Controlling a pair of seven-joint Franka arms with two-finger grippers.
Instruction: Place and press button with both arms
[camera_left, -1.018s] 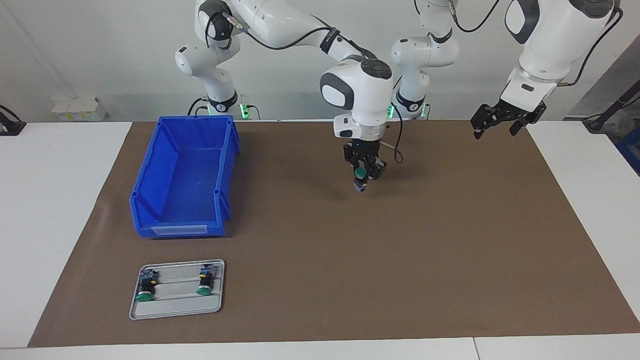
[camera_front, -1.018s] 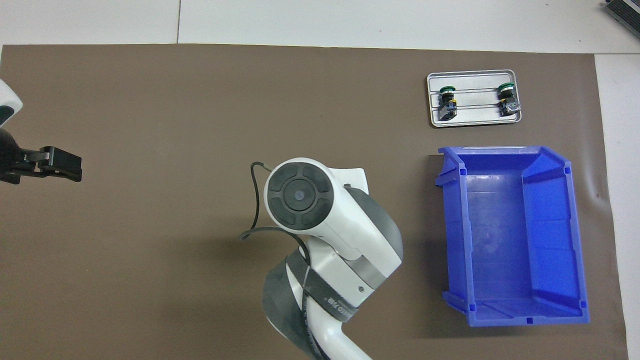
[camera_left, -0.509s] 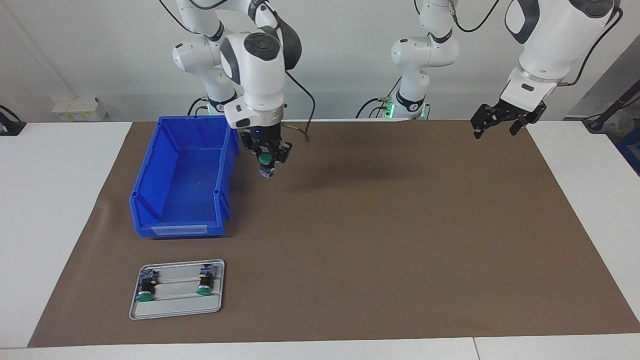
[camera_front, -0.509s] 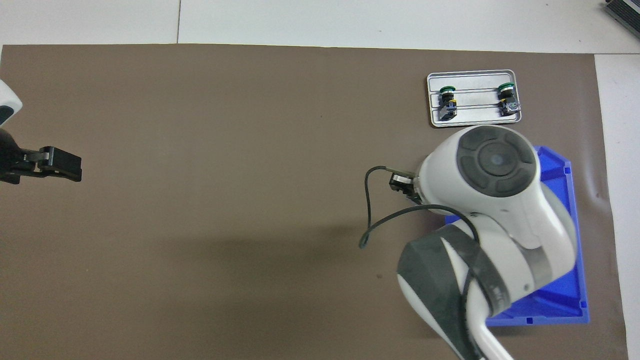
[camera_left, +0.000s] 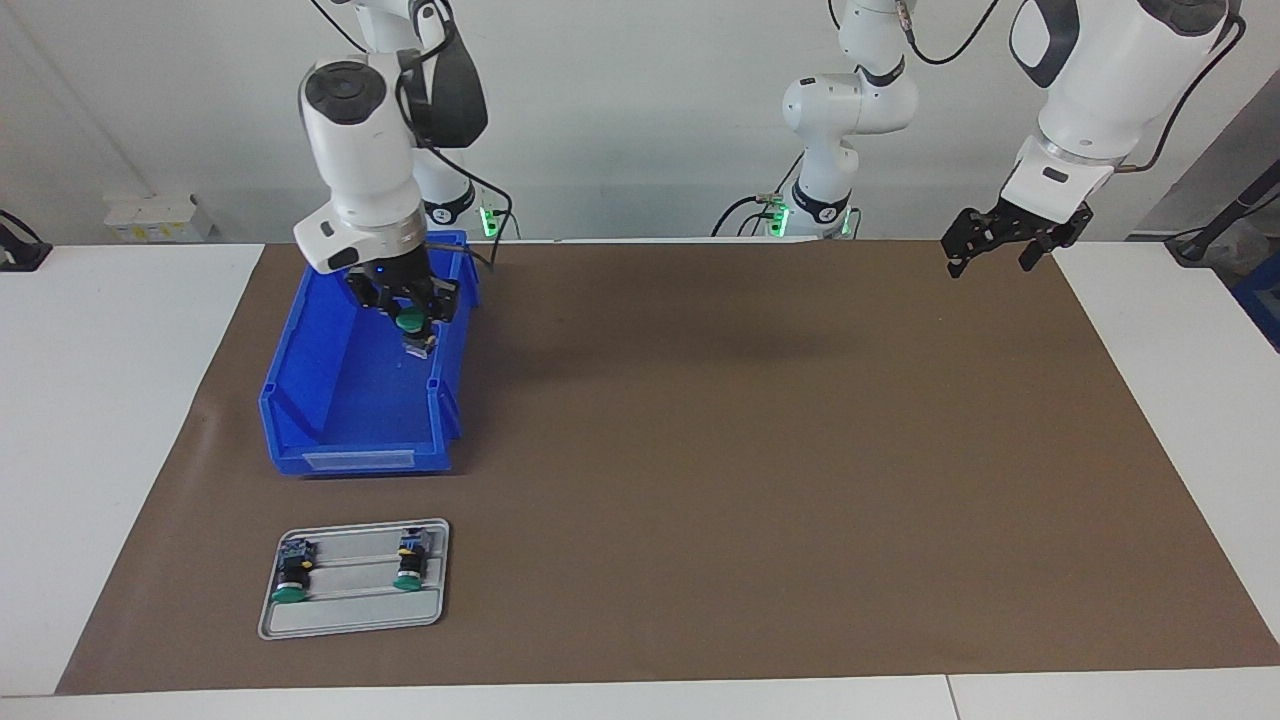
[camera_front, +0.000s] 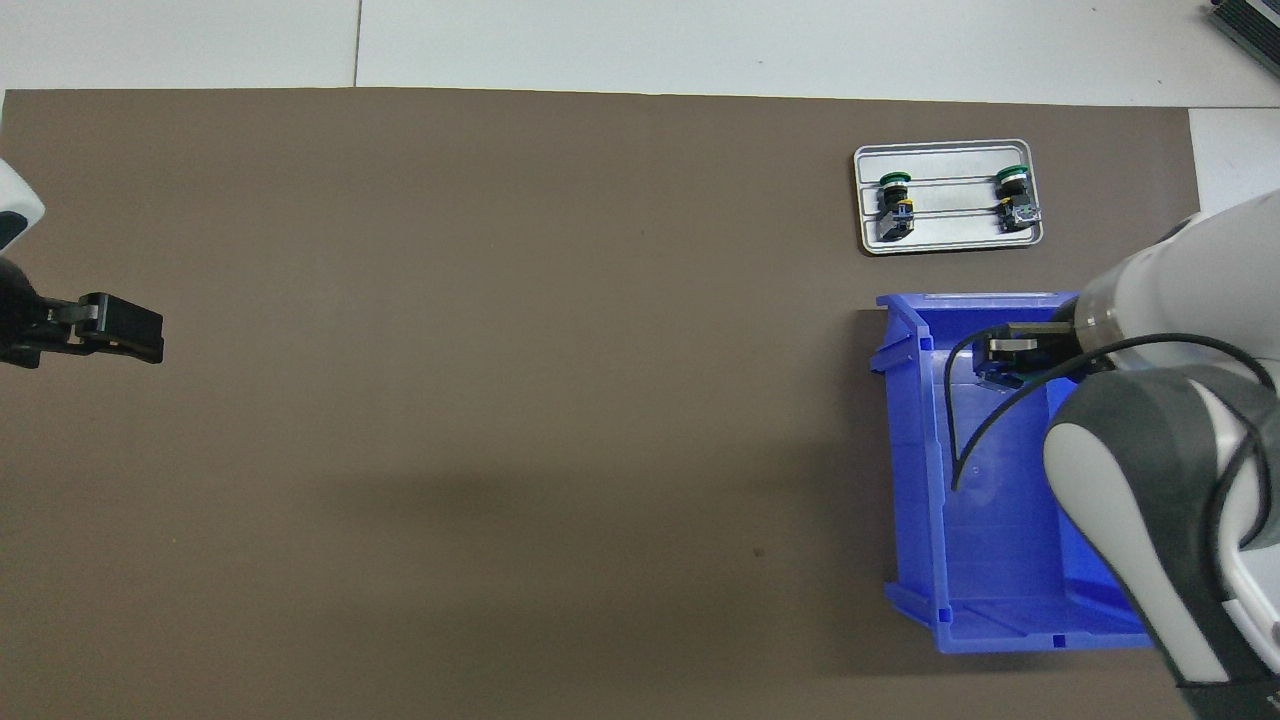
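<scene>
My right gripper (camera_left: 407, 318) is shut on a button (camera_left: 415, 340) with a green cap and hangs above the blue bin (camera_left: 300, 380). The button points down and is clear of the bin's floor. In the overhead view the right arm covers much of the bin (camera_front: 910, 480), and the right gripper (camera_front: 1005, 358) shows over the bin's part farther from the robots. My left gripper (camera_left: 990, 262) waits open and empty, raised over the brown mat at the left arm's end of the table, and shows as the left gripper (camera_front: 125, 330) in the overhead view.
A grey tray (camera_left: 350, 615) lies on the mat farther from the robots than the bin, the tray (camera_front: 950, 160) holding two more green-capped buttons (camera_left: 290, 578) (camera_left: 408, 565) lying on their sides. The brown mat (camera_left: 750, 480) covers the middle of the white table.
The right arm has swung with the button from over the middle of the mat to over the blue bin. The left arm has not moved.
</scene>
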